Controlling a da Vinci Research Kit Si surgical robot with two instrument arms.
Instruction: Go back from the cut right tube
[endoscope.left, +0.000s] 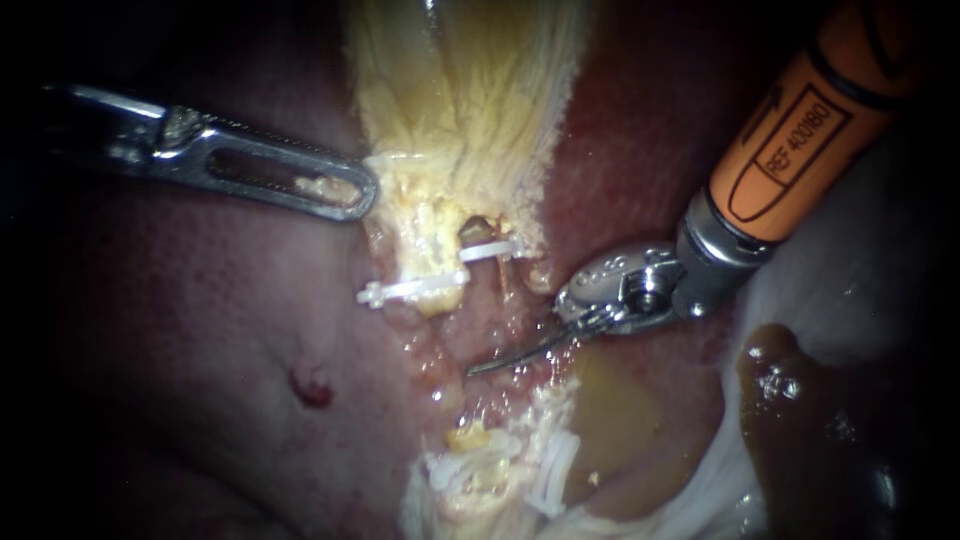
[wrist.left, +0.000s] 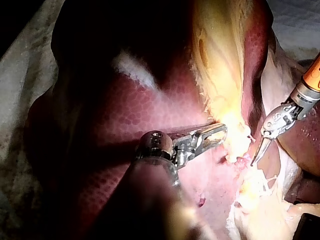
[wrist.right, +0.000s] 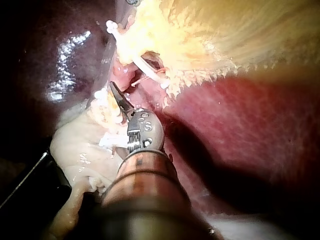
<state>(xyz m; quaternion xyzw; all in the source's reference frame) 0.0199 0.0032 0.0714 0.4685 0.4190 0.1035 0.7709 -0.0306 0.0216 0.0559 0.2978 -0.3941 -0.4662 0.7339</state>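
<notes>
The pale yellow gallbladder (endoscope.left: 460, 90) hangs down the middle over the red liver (endoscope.left: 200, 330). Its lower end carries two cut tube stumps with white clips, one on the left (endoscope.left: 410, 290) and one on the right (endoscope.left: 490, 250). More white clips (endoscope.left: 545, 475) sit on the lower stumps. My left instrument (endoscope.left: 365, 190) is shut on the gallbladder's edge (wrist.left: 227, 134), seen from behind in the left wrist view. My right instrument (endoscope.left: 520, 350), on an orange shaft, holds its thin curved blades shut in the gap under the right clip; its blades (wrist.right: 120, 97) point left and slightly down, below the clipped stump.
Yellow fluid (endoscope.left: 620, 420) pools under the right instrument's wrist. A dark brown lump (endoscope.left: 790, 400) lies at the lower right on white cloth (endoscope.left: 850, 250). A small red spot (endoscope.left: 312, 385) marks the liver left of the gap.
</notes>
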